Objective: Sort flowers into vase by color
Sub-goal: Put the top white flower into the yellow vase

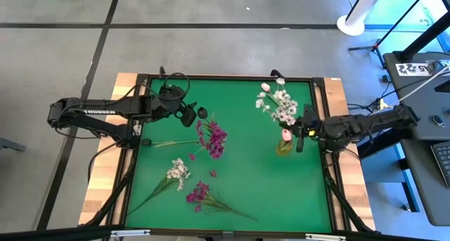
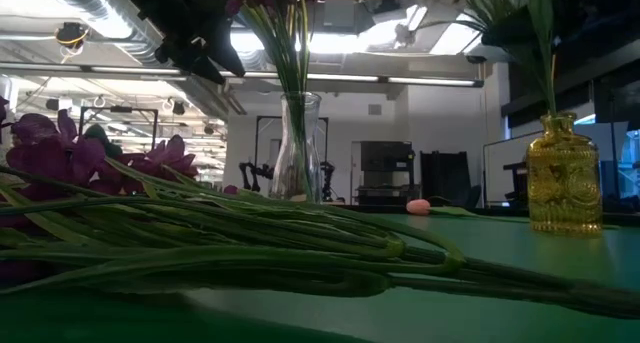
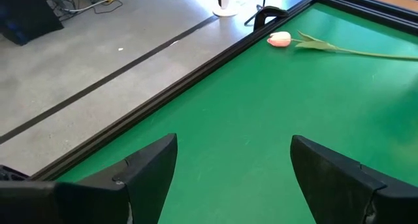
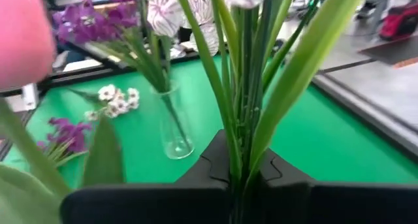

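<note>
A yellow glass vase (image 1: pixel 284 148) (image 2: pixel 563 173) at the table's right holds white blossoms (image 1: pixel 280 104) and a pink tulip (image 1: pixel 286 134). My right gripper (image 1: pixel 301 133) (image 4: pixel 238 178) stands level beside it, shut on their stems. A clear vase (image 2: pixel 298 148) (image 4: pixel 175 123) mid-table holds magenta-purple flowers (image 1: pixel 213 137). A white spray (image 1: pixel 177 173) and a purple spray (image 1: pixel 200 195) lie flat on the green mat. Another pink tulip (image 3: pixel 279 38) lies near the far edge. My left gripper (image 1: pixel 188 116) (image 3: pixel 228 178) hovers open at the far left, touching nothing. My right gripper pinches several thin green stems and a leaf (image 4: pixel 243 145) between its two fingers. It comes level from the table's right side, fingers across the upright stems. The blossoms rise above the fingers; the stems run down into the yellow vase below the gripper.
A black frame (image 3: pixel 196 74) rims the green mat. Loose petals (image 1: pixel 213 173) lie mid-table. Bare mat lies at the near right (image 1: pixel 295 192). The lying purple spray's stems (image 2: pixel 250 253) fill the low view's foreground.
</note>
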